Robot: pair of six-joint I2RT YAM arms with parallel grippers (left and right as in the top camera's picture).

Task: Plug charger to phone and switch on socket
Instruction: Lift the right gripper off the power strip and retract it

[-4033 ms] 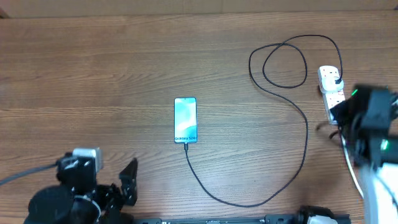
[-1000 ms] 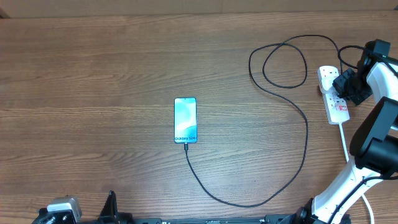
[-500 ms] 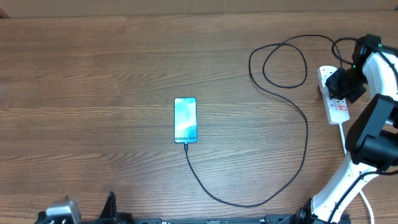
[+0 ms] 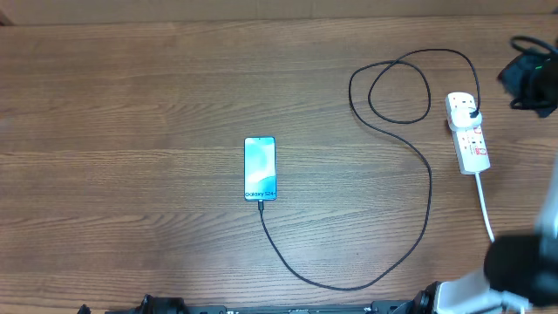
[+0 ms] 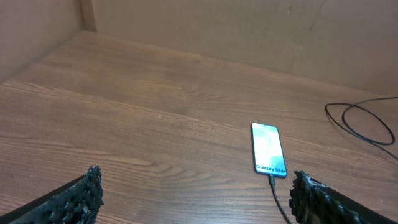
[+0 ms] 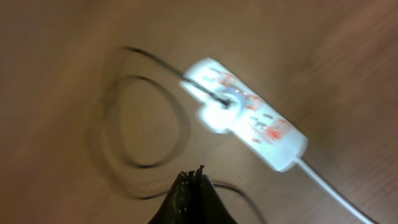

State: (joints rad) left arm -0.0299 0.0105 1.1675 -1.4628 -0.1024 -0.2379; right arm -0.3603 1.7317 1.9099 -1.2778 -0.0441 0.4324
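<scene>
1. The phone (image 4: 260, 168) lies flat mid-table, screen lit, and the black cable (image 4: 430, 201) meets its bottom edge, so I judge that end plugged in.
2. The cable's plug (image 4: 472, 112) sits in the far end of the power strip (image 4: 469, 139) at the table's right side.
3. That leaves the switch. The wrist view is too blurred to tell whether it is on.
4. My right claw (image 6: 194, 180) hangs above the strip, tips pinched together, holding nothing.
5. My left claw (image 5: 196, 183) is spread wide and empty, well short of the phone.
6. Next I'd draw the right claw back from the strip and open it.
</scene>
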